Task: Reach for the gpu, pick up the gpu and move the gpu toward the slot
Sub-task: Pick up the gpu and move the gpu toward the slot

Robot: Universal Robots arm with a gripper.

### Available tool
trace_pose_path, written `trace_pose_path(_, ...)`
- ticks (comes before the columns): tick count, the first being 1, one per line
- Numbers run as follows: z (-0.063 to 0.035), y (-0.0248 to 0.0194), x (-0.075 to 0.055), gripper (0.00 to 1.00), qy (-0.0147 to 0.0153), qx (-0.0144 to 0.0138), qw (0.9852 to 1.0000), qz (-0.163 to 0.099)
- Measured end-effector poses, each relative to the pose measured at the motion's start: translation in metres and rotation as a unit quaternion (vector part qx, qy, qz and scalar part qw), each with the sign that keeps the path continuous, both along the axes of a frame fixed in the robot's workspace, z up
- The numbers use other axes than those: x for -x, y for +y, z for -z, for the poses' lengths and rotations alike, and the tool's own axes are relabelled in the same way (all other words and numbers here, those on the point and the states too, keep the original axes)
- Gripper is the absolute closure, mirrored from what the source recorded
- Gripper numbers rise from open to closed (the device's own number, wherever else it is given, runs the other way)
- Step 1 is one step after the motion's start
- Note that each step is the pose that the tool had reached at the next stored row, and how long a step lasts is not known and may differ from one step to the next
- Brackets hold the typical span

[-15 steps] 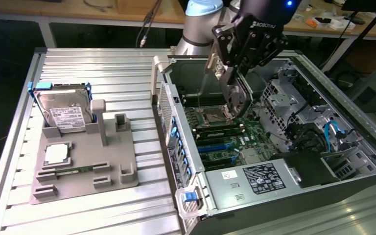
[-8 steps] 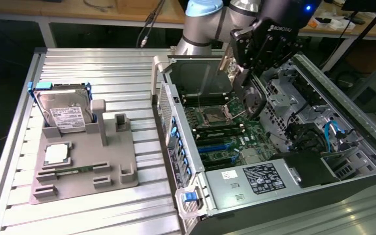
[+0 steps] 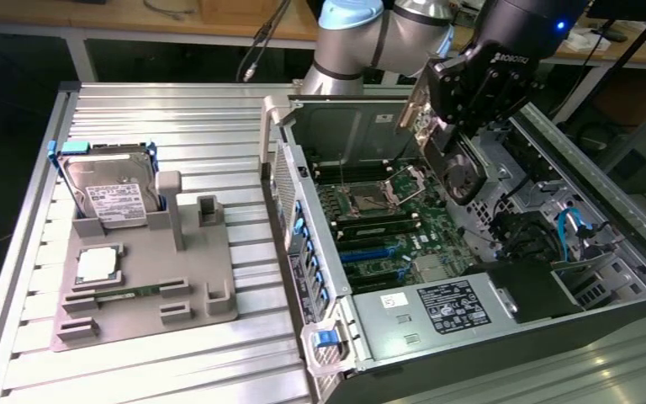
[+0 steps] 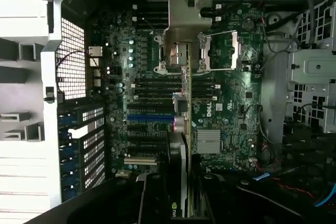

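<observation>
My gripper (image 3: 454, 126) hangs over the open computer case (image 3: 300, 210), shut on the gpu (image 3: 456, 168). The card is held upright above the motherboard (image 3: 396, 223), with its round black fan facing the exterior view's left. In the wrist view the gpu (image 4: 184, 129) is edge-on, a thin slab with its silver bracket (image 4: 181, 27) at the far end, clamped between my two dark fingers (image 4: 157, 198). The blue slot (image 4: 149, 117) lies on the board just beside the card's edge line, and appears in the exterior view as the blue slot (image 3: 373, 252) below the card.
A grey fixture (image 3: 144, 286) on the slatted table at the exterior view's left holds a silver hard drive (image 3: 110, 198), a processor (image 3: 97, 265) and a memory stick (image 3: 132, 293). Inside the case sit the power supply (image 3: 447, 307), drive cage and blue cables (image 3: 575, 227).
</observation>
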State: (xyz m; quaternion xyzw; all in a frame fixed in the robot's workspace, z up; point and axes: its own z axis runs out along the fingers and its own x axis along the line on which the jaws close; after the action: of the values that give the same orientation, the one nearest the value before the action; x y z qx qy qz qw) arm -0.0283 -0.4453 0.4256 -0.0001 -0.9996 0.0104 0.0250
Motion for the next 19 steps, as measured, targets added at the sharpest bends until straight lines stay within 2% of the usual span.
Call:
trace_pose_path(5, 0.0000, 0.0000, -0.0002, 0.73, 0.0000, -0.0002, 1.0000, 0.000)
trace_pose_path(7, 0.0003, 0.0000, -0.0011, 0.73, 0.0000, -0.0004, 0.9999, -0.010)
trace_pose_path(8, 0.0005, 0.0000, -0.0012, 0.73, 0.0000, -0.0004, 0.9997, -0.026)
trace_pose_path(9, 0.0008, 0.0000, -0.0013, 0.73, 0.0000, -0.0003, 0.9991, -0.043)
trace_pose_path(14, 0.0022, 0.0000, -0.0014, 0.73, 0.0000, -0.0003, 0.9961, -0.088)
trace_pose_path(18, 0.0035, 0.0000, -0.0015, 0.73, 0.0000, -0.0002, 0.9922, -0.124)
trace_pose_path(19, 0.0040, 0.0000, -0.0015, 0.73, 0.0000, -0.0003, 0.9909, -0.135)
